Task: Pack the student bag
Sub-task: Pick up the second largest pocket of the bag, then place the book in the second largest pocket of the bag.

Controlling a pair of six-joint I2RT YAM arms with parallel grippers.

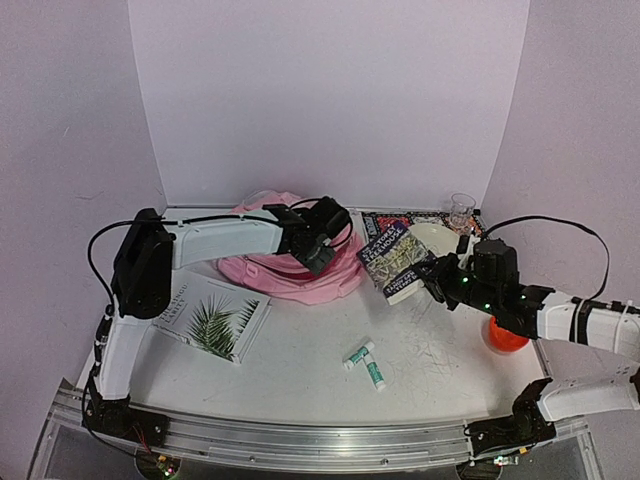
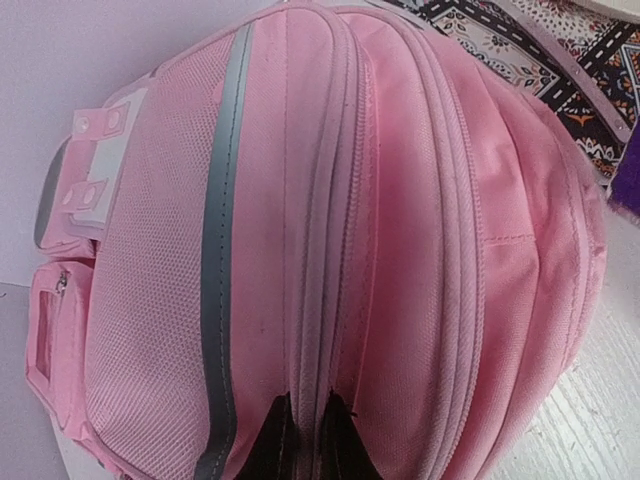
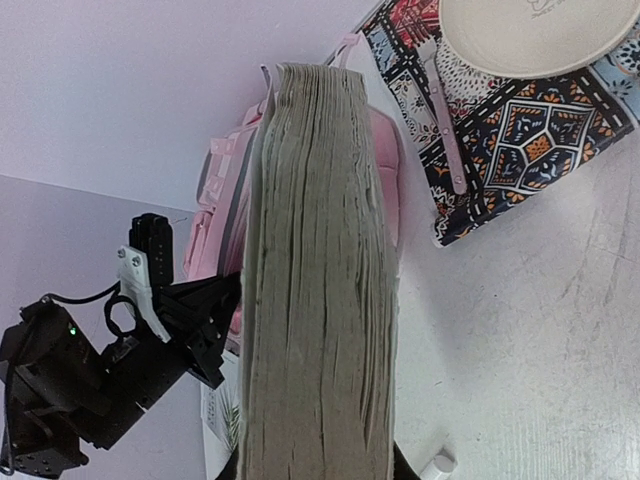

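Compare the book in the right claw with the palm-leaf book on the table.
Pose: the paperback is held up in the right claw; the palm-leaf book lies flat on the table. Cover: paperback dark and busy; palm-leaf book white with a green frond. Thickness: the paperback is thick; the palm-leaf book looks thin. Both sit outside the student bag.

Top view: high overhead, facing rearward. Left wrist: close on student bag (image 2: pixel 400 250); right wrist, half blocked by book (image 3: pixel 315 280), apparently shares it.
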